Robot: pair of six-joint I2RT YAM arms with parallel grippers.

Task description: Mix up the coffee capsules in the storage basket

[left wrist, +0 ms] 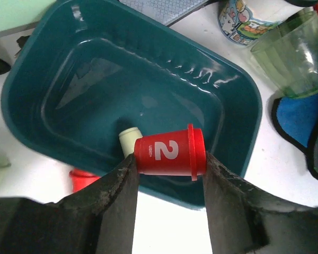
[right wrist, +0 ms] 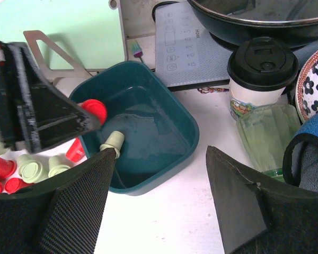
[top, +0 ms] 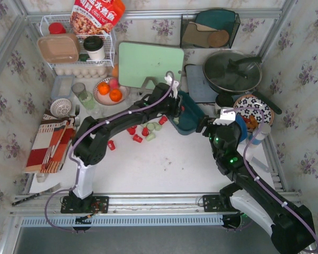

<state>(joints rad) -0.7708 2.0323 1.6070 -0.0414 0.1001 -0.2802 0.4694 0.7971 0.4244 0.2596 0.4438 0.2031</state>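
Observation:
The dark teal storage basket stands at the table's middle back. My left gripper is shut on a red coffee capsule marked "2", held sideways above the basket's near rim. One pale green capsule lies inside the basket. Several red and pale green capsules are scattered on the table left of the basket. My right gripper hovers open and holds nothing, over the basket's right corner and the white table.
A green glass and a lidded coffee cup stand right of the basket, next to a blue cloth and a patterned plate. Behind are a pan, a green cutting board and a bowl with oranges.

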